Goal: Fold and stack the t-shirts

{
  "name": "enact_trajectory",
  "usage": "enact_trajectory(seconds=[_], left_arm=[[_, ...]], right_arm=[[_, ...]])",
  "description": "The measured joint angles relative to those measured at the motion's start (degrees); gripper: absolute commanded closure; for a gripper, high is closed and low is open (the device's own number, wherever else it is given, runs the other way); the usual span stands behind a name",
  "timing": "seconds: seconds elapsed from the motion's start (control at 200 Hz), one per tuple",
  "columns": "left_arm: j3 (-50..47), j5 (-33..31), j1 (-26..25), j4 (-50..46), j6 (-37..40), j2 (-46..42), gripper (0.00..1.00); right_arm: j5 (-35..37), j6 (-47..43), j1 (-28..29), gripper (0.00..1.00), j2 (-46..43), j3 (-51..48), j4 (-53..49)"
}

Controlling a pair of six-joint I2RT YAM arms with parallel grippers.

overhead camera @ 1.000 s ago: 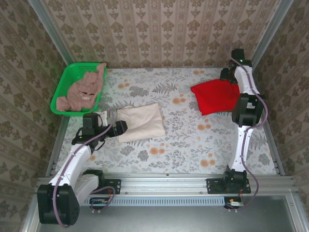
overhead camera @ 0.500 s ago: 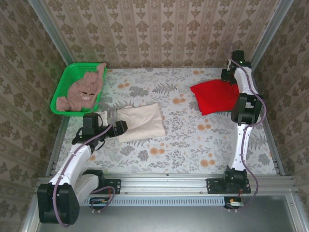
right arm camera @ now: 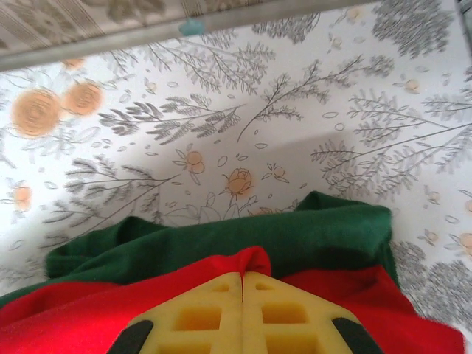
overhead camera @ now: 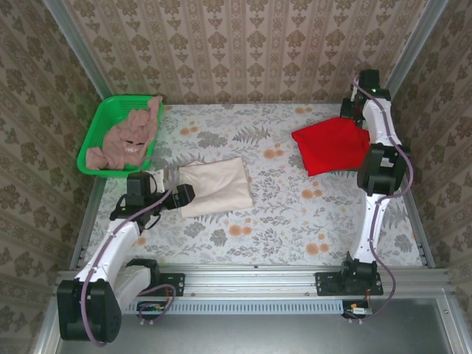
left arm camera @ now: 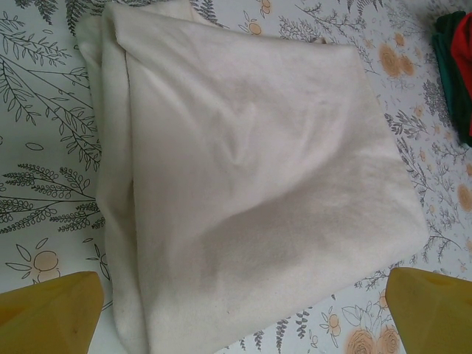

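On the flowered table, the folded cream t-shirt lies just in front of the left end effector, which is spread wide. The right end effector is pressed together, pinching the edge of the red t-shirt. The dark green t-shirt lies under the red one, just beyond this end effector.
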Motion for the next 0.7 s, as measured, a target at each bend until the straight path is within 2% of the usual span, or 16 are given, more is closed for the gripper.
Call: enact_trajectory(seconds=[0.205,0.415,0.46,0.555,0.645,0.7], left_arm=[[0.0,0.09,0.0,0.04,0.0,0.42,0.0],[0.0,0.76,0.0,0.04,0.0,1.2,0.0],[0.0,0.92,0.0,0.02,0.0,1.2,0.0],[0.0,1.11,0.0,0.02,0.0,1.2,0.0],[0.0,1.16,0.04,0.0,0.0,1.2,0.0],[0.02,1.31,0.04,0.0,0.0,1.2,0.0]], right_arm=[[-0.04,3.78,-1.64,0.99,-12.79,-15.06,8.24],[0.09,6.62,-5.81,0.97,-12.48,-21.88,14.12],[0.35,6.88,-6.49,0.89,-11.04,-22.08,14.73],[0.17,7.17,-7.21,0.58,-7.19,-21.51,15.45],[0.72,7.06,-7.15,0.55,-2.82,-18.36,13.14],[2.01,7.21,-6.88,0.42,-1.97,-17.51,11.91]])
